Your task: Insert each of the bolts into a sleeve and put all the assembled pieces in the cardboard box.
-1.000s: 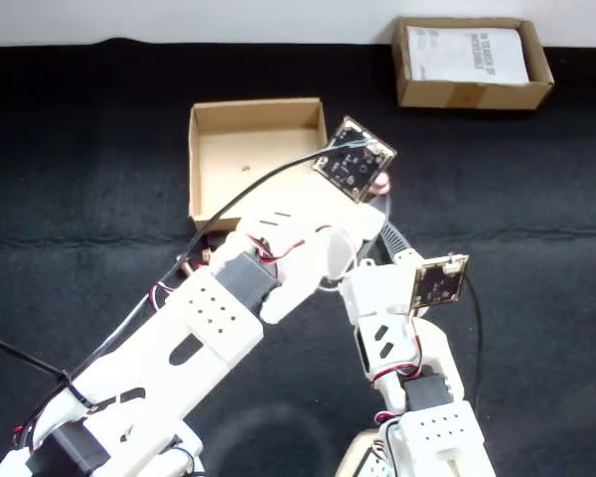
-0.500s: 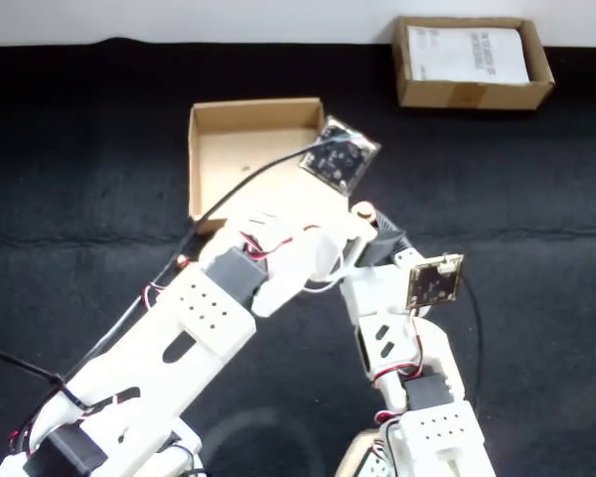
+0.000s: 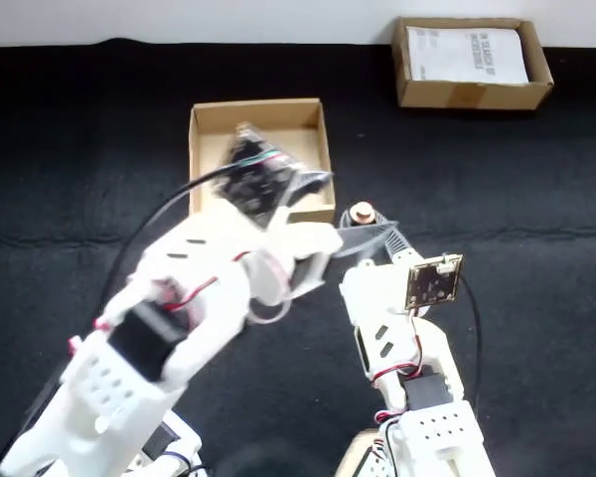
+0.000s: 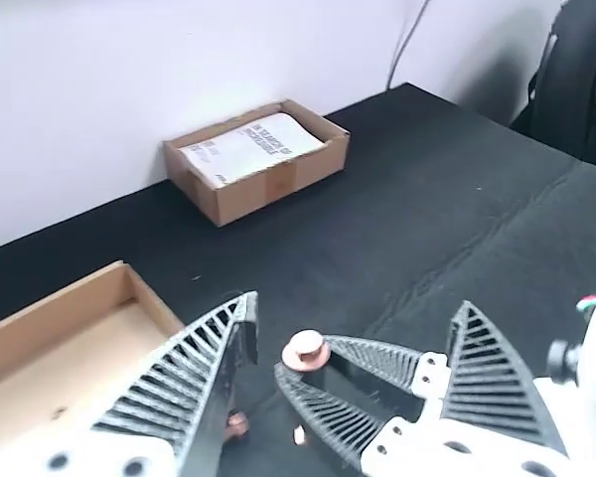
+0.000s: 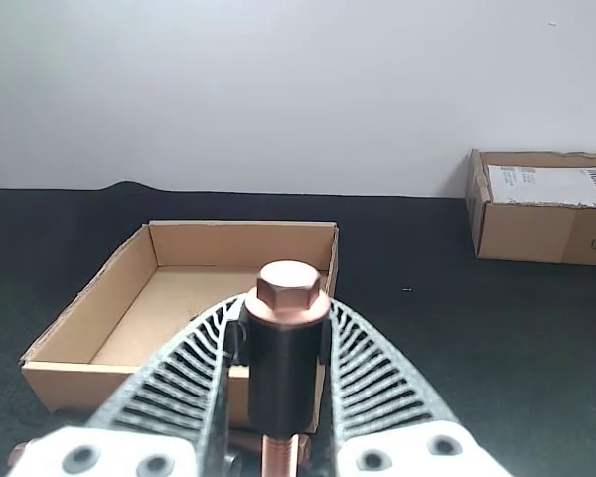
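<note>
A plain white wall (image 5: 278,89) stands behind a table covered in black cloth (image 3: 536,199). The large white left arm (image 3: 179,328) stretches across the table toward the middle. The smaller white right arm (image 3: 407,348) stands just beside it, on the near edge.

An open, shallow brown cardboard box (image 3: 258,103) sits on the cloth ahead of both arms, and its bare floor has no assembled piece on it. A second, smaller brown cardboard box (image 3: 472,91) sits well apart from it, against the far wall, and holds a white printed booklet (image 3: 467,52).

The left gripper (image 4: 358,303) hangs over the near right corner of the open box. Its ribbed black jaws are spread wide and grasp nothing. In the left wrist view the tip of the other gripper lies between those spread jaws.

The right gripper (image 5: 288,318) is clamped on a black cylindrical sleeve (image 5: 286,368), which stands upright between its ribbed jaws. It is held just outside the open box, near that same corner. A copper-coloured bolt with a hexagonal head (image 5: 289,288) sits in the sleeve. Its head rests on the sleeve's top and its threaded end sticks out below.

A few small copper-coloured pieces (image 4: 236,424) lie on the cloth near the front wall of the open box. They are too small to tell what they are.
</note>
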